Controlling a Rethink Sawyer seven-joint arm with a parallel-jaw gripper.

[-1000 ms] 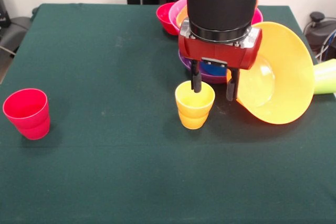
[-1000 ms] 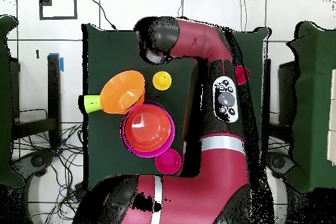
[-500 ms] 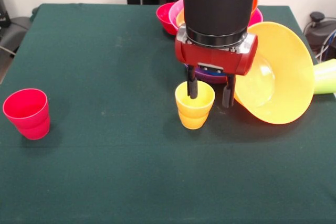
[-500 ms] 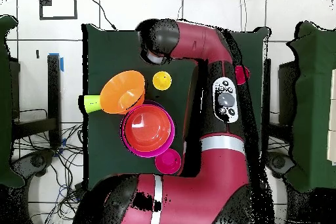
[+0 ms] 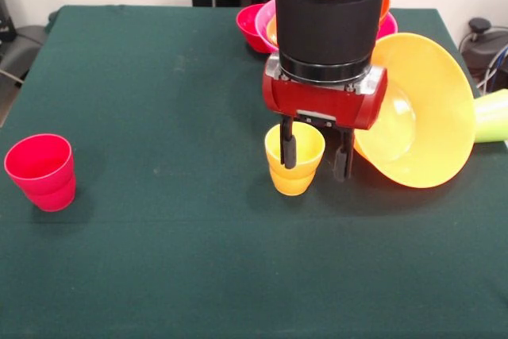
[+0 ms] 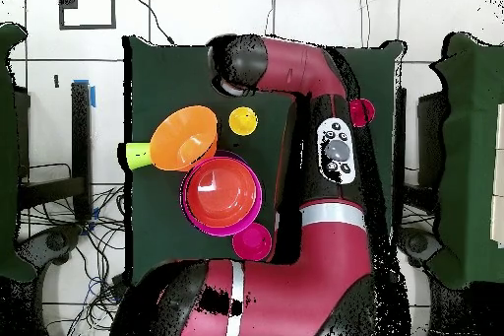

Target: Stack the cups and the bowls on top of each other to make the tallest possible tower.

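The yellow cup [image 5: 294,159] stands upright and empty near the middle of the green worktop [image 5: 159,260], and the robot's jaws hang spread above and in front of it. One dark finger [image 5: 289,148] hangs in front of the cup's mouth, higher than the cup; the other hangs outside the cup at its 3 o'clock side, clear of the wall. The gripper [image 5: 315,156] sits under a red block and a black-and-red arm [image 5: 329,5] that comes down from 12 o'clock.

Just beyond the outer finger, at 3 o'clock from the cup, a large light orange bowl [image 5: 417,113] is tipped on its side, its open mouth facing away from the cup and holding nothing. At its far edge, at 3 o'clock, a lime green cup [image 5: 492,115] lies on its side, partly cut off by the picture's border.

Behind the arm, at 12 o'clock from the yellow cup, is the tower [image 6: 222,194]: from overhead a red-orange bowl [image 6: 220,192] rests nested inside a pink bowl [image 6: 248,216]. In the front view the arm hides most of this pile. A small red bowl [image 5: 252,26] sits just beside the pile, empty.

Well apart, at 9 o'clock from the yellow cup near the worktop's edge, a red cup [image 5: 41,171] stands upright and empty.
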